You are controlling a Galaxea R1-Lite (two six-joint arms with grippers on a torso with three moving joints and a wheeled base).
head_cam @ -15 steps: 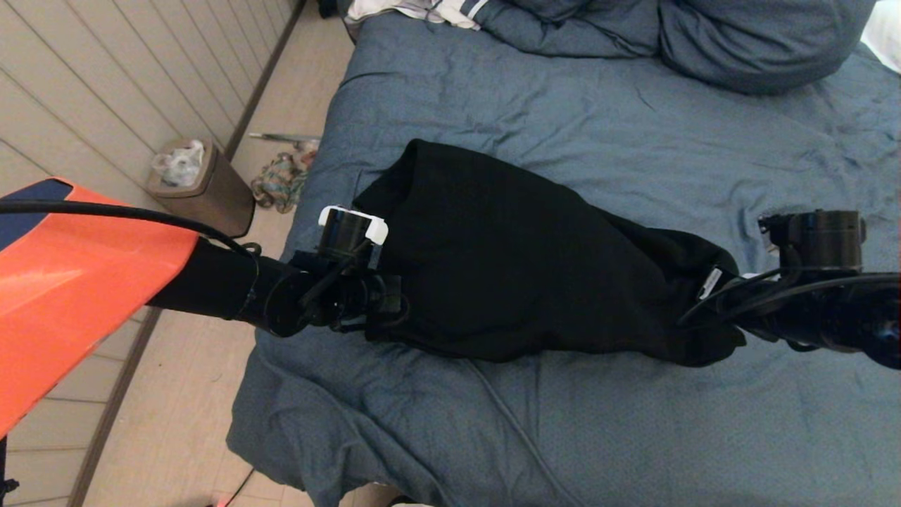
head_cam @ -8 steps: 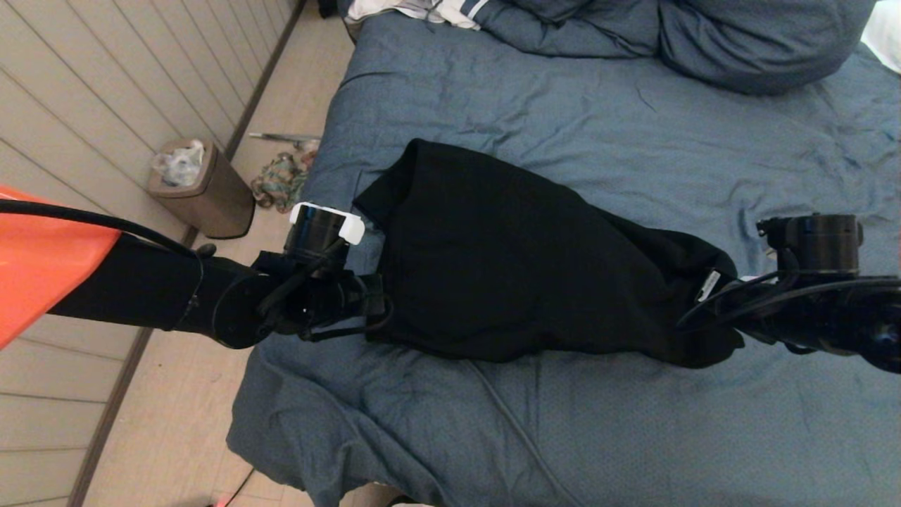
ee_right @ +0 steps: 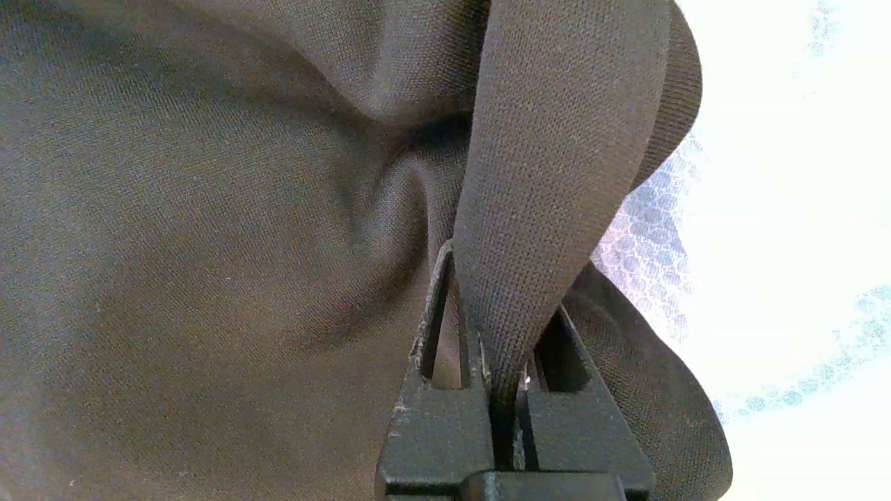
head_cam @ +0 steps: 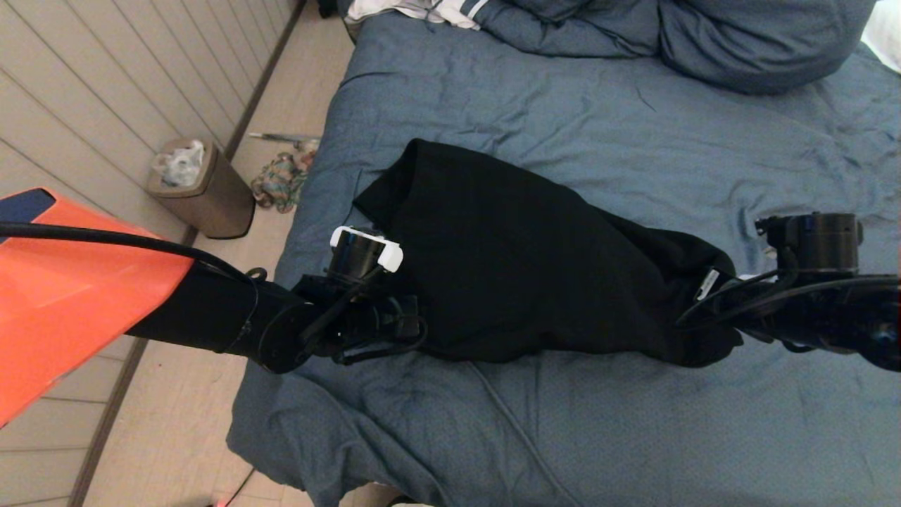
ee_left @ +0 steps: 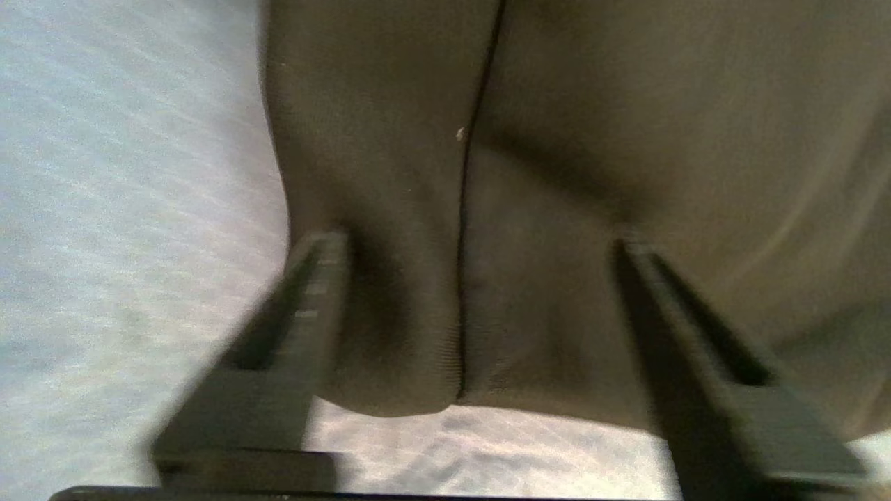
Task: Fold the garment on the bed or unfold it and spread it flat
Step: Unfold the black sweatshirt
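Observation:
The black garment lies bunched in a long band across the blue bed. My left gripper sits at the garment's left end, near the bed's left edge. In the left wrist view this gripper is open, its fingers straddling a ribbed edge of the garment with a seam between them. My right gripper is at the garment's right end. The right wrist view shows that gripper shut on a raised fold of the garment.
Blue pillows and heaped duvet fill the bed's far side, with a white striped cloth at the far left corner. On the floor left of the bed stand a brown bin and a colourful cloth heap.
My left arm drew back to the left, then came right and nearer again, onto the garment's left end. The right gripper has kept its hold and hardly moved.

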